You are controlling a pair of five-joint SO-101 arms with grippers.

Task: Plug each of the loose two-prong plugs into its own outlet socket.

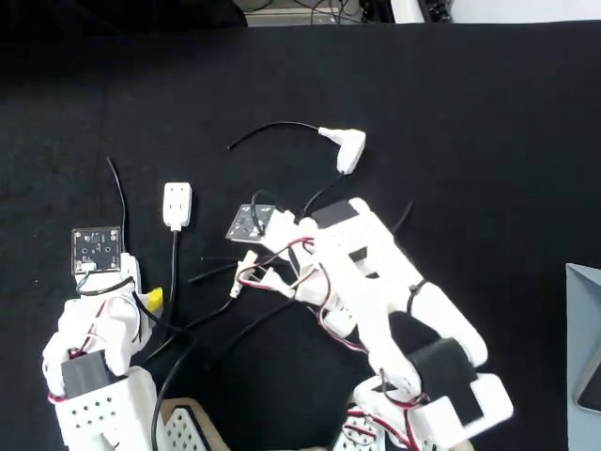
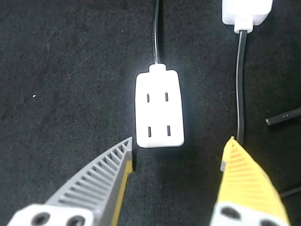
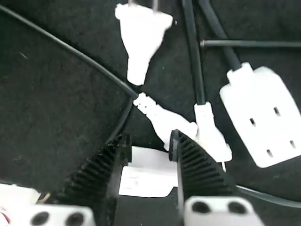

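Hovering just short of a socket point(image 2: 159, 108) whose four slots are all showing empty, the left pincer point(image 2: 180, 141) is standing wide open with nothing in it, its grey and yellow fingers flanking the socket's near end at the bottom of the left wrist view. A second socket point(image 2: 247, 12) is lying at the upper right of that frame. The right pincer point(image 3: 149, 137) is gaping about halfway at the bottom centre of its own view and gripping nothing, with one fingertip point(image 3: 183, 146) sitting right at the near plug point(image 3: 162, 120). A next plug point(image 3: 212, 139) is lying just beside that one, a far plug point(image 3: 141, 37) is pointing its prongs toward the top of the frame, and a side socket point(image 3: 263, 122) is resting at the right. By my reading the work is sitting at the pick-up step, with one plug seen seated. The next move is calling for the right pincer to straddle the near plug's body and close, leaving the prongs free, then turn them in line with a pair of slots. Everything is lying on a black cloth worktop point(image 1: 488, 113) crossed by loose black cords point(image 1: 175, 258). Beyond its top edge some cables are showing, and a pale blue object point(image 1: 587, 348) is sitting at the right edge.
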